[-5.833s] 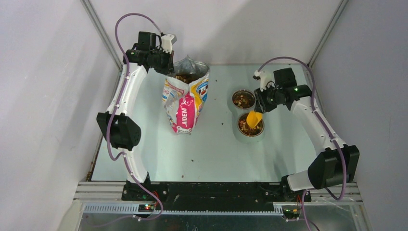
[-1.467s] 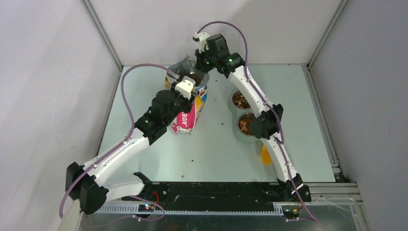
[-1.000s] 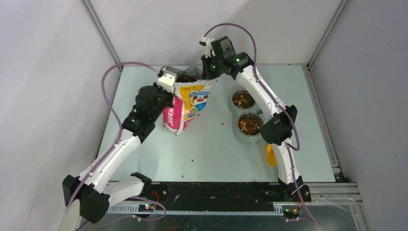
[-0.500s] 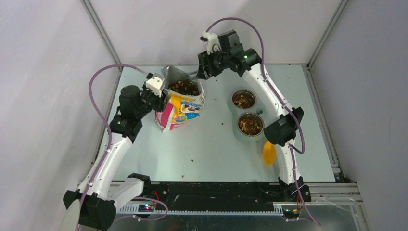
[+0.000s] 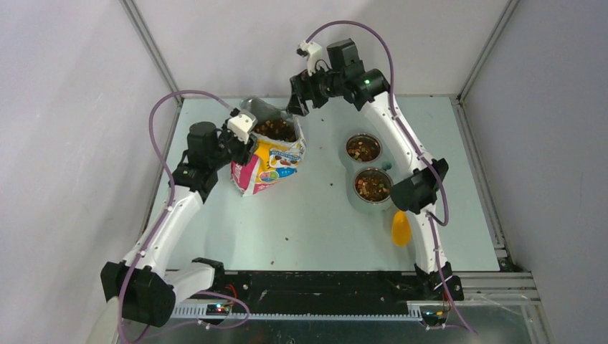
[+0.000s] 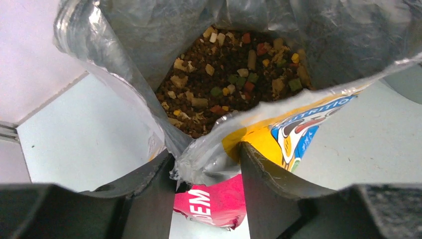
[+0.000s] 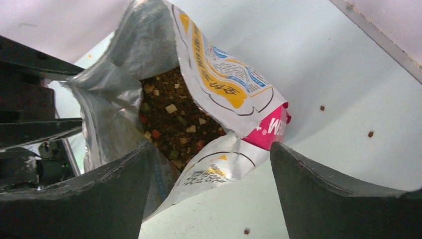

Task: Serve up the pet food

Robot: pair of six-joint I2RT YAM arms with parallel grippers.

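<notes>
While the left jaws stand apart astride the bag (image 5: 267,163) rim, right jaws gape above; the pet food (image 6: 229,74) lies just ahead.

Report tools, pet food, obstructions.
Left tool open, bag rim between jaws. Right tool open, at bag rim. Pet food in both bowls. Scoop on table, nothing blocking.

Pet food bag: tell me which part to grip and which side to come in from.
Grip the crumpled rim fold of the bag, coming from the left with the left fingers astride it. The bag stands open-mouthed with pet food exposed; the thin rim pinches flat, the bulging body likely would not.
</notes>
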